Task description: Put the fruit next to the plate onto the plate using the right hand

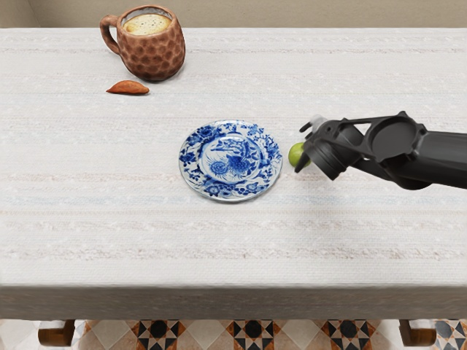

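In the head view, my right hand [317,148] reaches in from the right edge and rests against the small green fruit [295,154]. The fruit lies on the table [350,233] just beside the right rim of the blue-and-white plate [230,160], not yet on it. My hand hides the fruit's right side, so I cannot tell whether I have closed on it or only touch it. That is my worry: with a shallow hold, a round fruit could slip out as I lift and roll away across the table. If I push rather than grip, it may knock the rim and shove the plate. The brown mug [146,47] and the orange-brown piece [128,88] near it sit well apart, out of harm.
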Motion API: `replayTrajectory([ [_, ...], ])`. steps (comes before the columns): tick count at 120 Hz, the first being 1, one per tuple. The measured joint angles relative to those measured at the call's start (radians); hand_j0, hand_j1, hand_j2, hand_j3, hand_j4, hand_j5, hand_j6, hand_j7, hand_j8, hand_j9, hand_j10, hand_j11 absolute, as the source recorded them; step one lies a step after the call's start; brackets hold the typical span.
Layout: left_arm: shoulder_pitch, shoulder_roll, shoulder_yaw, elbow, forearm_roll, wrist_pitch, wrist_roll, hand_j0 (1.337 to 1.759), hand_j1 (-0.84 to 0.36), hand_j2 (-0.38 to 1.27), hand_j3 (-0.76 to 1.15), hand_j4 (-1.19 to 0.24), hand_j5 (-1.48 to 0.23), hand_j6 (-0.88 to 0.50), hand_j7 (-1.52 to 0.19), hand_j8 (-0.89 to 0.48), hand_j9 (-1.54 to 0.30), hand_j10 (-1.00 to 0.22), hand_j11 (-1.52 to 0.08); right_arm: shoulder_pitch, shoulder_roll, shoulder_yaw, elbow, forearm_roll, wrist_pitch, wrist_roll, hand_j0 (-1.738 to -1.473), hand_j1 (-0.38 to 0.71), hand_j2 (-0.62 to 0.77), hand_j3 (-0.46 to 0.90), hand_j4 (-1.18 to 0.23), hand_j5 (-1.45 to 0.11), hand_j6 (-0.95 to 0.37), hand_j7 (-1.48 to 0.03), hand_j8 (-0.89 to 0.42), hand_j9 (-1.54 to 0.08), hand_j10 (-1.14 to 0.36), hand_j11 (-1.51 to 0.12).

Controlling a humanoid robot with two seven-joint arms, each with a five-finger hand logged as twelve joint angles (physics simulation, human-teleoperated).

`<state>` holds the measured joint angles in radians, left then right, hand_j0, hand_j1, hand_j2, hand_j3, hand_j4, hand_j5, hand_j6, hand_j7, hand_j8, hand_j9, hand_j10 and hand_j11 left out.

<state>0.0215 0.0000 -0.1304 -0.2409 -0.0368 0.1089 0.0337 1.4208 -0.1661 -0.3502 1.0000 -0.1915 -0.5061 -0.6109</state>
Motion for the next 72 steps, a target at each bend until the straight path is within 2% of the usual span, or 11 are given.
replayTrajectory([
  [72,0.000,0.000,0.000,0.000,0.000,0.000,0.000,1.658,0.35,0.00,0.00,0.00,0.00,0.00,0.00,0.00,0.00,0.00,0.00,0.006,0.026,-0.013,0.009,-0.014,-0.041,0.000,-1.658,0.05,-0.07,0.00,-0.33,-0.43,-0.33,-0.43,-0.33,-0.43,-0.33,-0.43],
])
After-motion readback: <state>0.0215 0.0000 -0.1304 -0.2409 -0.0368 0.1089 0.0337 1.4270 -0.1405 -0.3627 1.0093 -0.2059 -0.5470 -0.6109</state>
